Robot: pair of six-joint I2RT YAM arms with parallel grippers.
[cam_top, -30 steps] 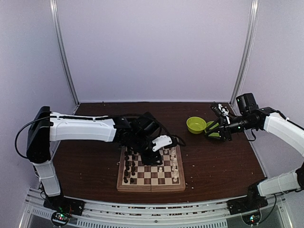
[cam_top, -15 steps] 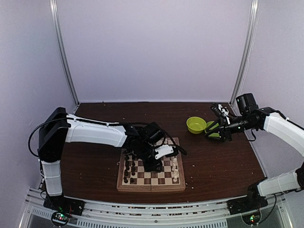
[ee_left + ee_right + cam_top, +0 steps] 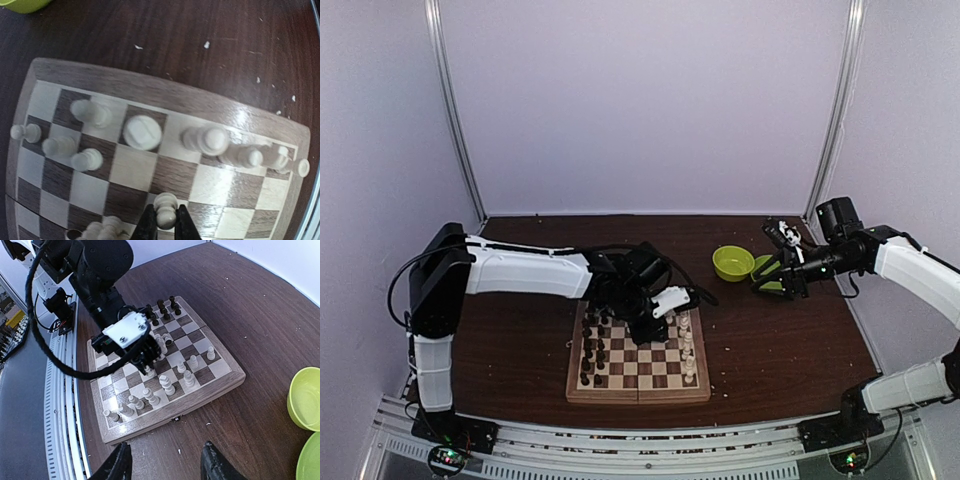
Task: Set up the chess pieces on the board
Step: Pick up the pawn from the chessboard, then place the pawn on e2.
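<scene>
Left wrist: left claw grips cream piece, neighbours close; right claw gapes empty.

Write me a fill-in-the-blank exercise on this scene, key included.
The left gripper pinches a ____ piece.
The right gripper is ____.
In the top view, the dark pieces stand at the ____ of the board.
The bowl is ____.
Missing: white; open; left; green.
</scene>
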